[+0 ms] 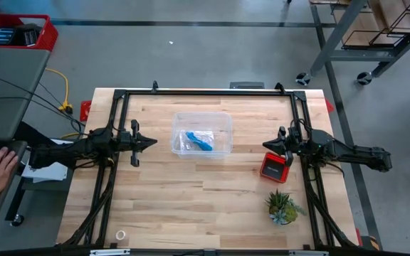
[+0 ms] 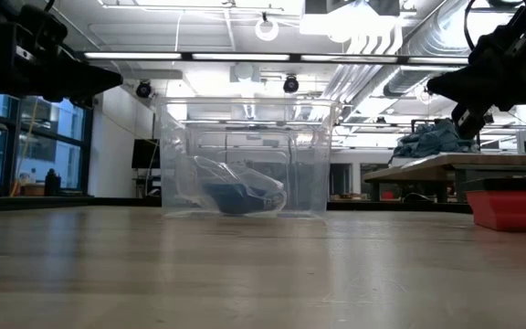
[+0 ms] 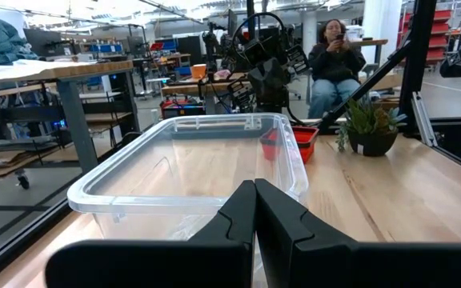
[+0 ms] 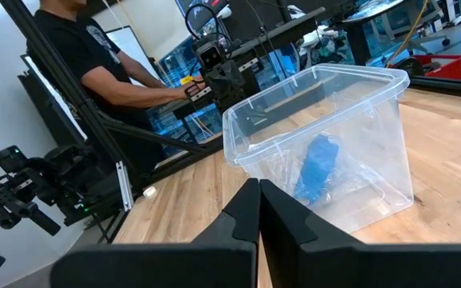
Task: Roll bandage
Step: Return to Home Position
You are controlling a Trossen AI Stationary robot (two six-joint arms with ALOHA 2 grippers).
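Bandage [image 1: 199, 140] lies bagged in the clear box [image 1: 202, 114]; my left hand [image 1: 152, 142] and right hand [image 1: 267, 146], pinched closed and empty, only need parking.

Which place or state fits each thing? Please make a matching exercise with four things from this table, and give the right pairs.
Things:
1. bandage
2. box
3. plant
4. left hand

Places or states:
A. shut, left of the box
B. middle of the table
C. inside the box
D. near the red device

Pairs: 1-C; 2-B; 3-D; 4-A
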